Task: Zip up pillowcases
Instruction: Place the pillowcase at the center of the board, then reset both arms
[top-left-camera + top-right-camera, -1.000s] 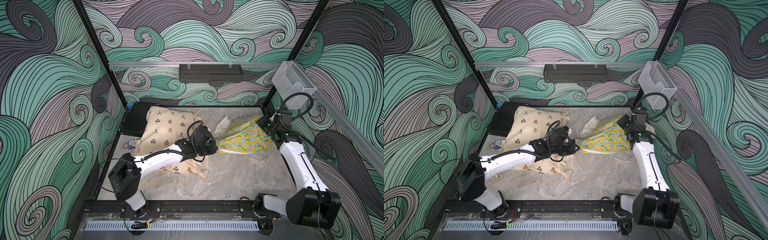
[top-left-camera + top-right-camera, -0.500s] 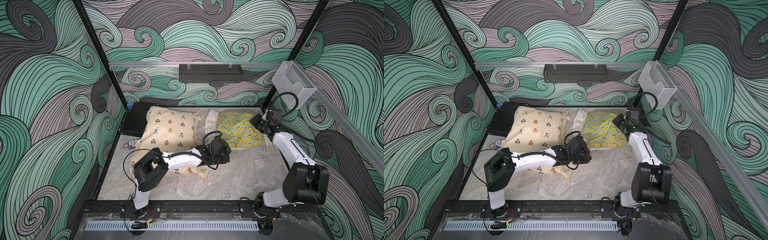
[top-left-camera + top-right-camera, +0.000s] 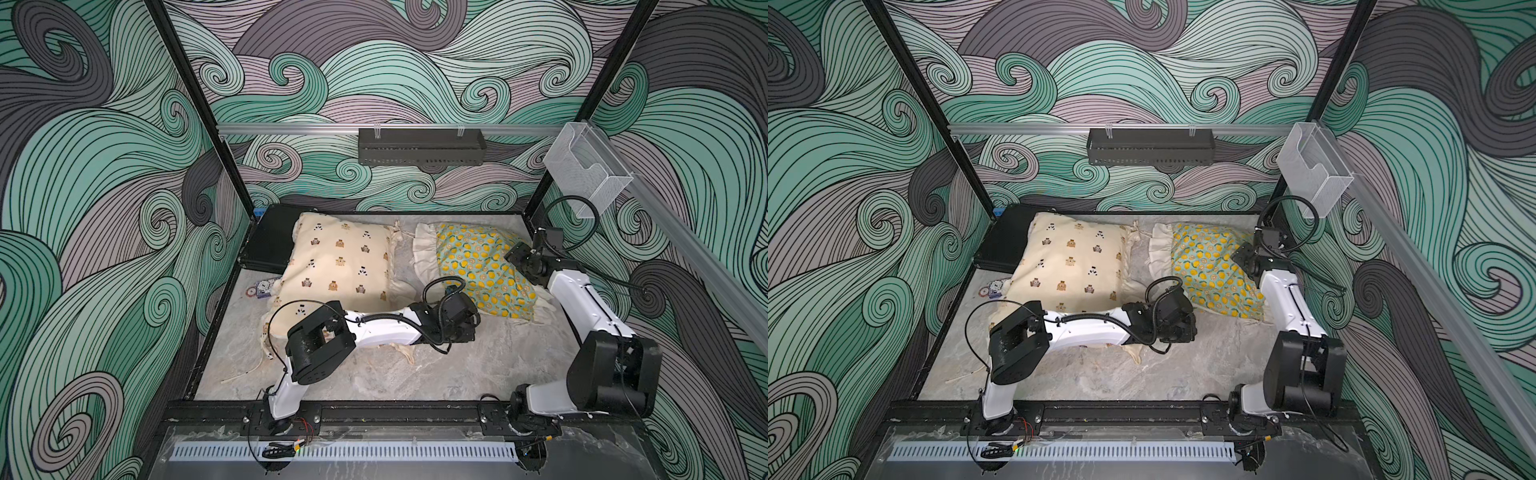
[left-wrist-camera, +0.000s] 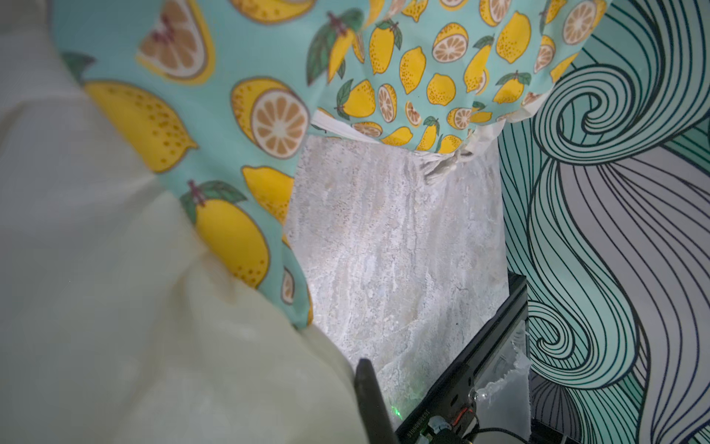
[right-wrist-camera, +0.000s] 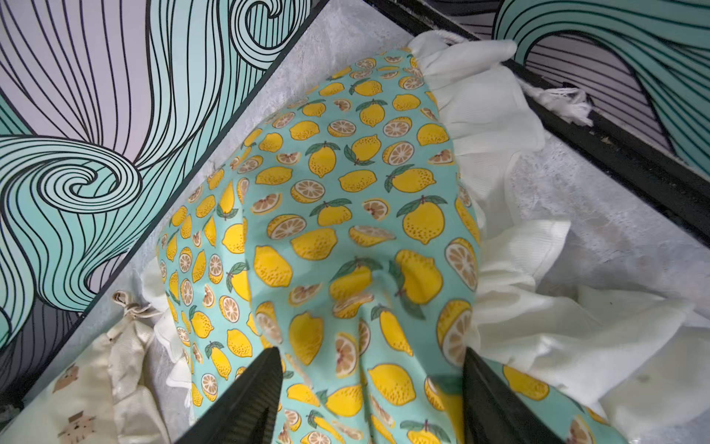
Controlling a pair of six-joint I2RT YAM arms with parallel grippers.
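Two ruffled pillowcases lie at the back of the marbled counter (image 3: pixel 478 370): the cream bear-print pillowcase (image 3: pixel 340 262) toward the left arm, the teal lemon pillowcase (image 3: pixel 482 266) toward the right. The left pincer (image 3: pixel 465 328), clenched, sits at the lemon pillowcase's near corner; whether it pinches cloth cannot be told. The right pincer (image 5: pixel 370 353) stands released, jaws spread above the lemon print.

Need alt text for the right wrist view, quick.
The right gripper hangs open, jaws spread wide, over the puckered teal lemon pillowcase. Its cream ruffle spreads onto the grey marbled table; a corner of the bear-print pillowcase shows nearby.
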